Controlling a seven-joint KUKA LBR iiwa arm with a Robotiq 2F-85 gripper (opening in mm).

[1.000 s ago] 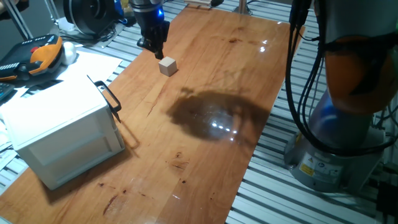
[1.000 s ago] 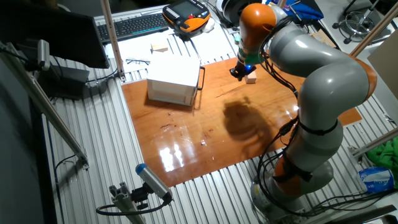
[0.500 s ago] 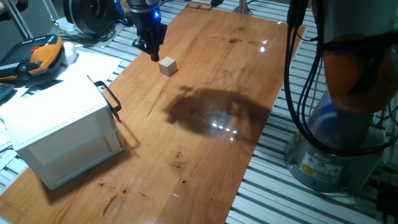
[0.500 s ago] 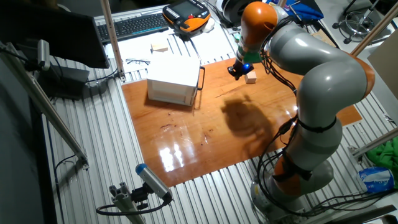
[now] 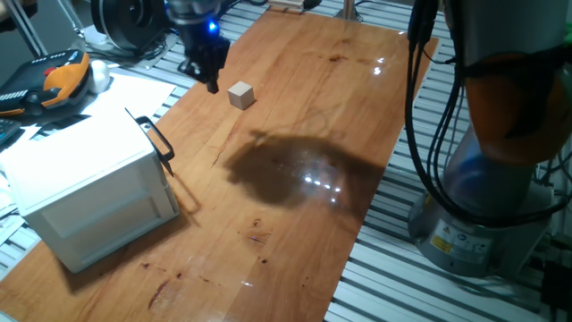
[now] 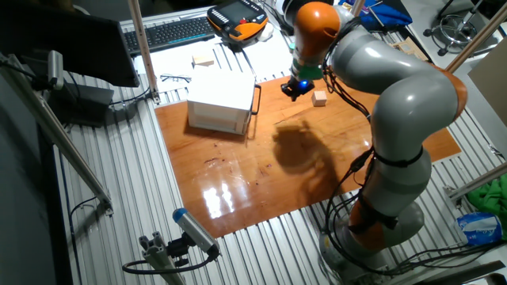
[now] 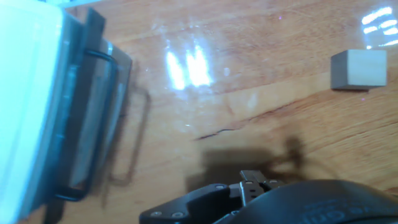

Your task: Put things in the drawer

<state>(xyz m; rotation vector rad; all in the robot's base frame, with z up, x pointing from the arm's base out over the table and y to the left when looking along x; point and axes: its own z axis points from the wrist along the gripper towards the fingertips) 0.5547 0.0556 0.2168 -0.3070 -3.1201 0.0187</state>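
Grey-and-orange jointed arm (image 6: 396, 87), black cables, black end effector (image 5: 207, 73) lit blue.

table: glossy reddish wooden top (image 5: 295, 224) with bright light glare | base: ribbed aluminium slats (image 6: 119, 198) | clutter: black keyboard (image 6: 170, 33), orange-and-black pendant (image 5: 55, 79), white paper (image 5: 125, 89) | frame: slanted metal pole (image 6: 71, 158)

claw (image 6: 296, 87) held well above surface (image 6: 261, 170), empty | cube (image 6: 319, 98) lying below, off to one side | white cabinet (image 6: 219, 103) with drawer handle (image 6: 257, 100) facing claw
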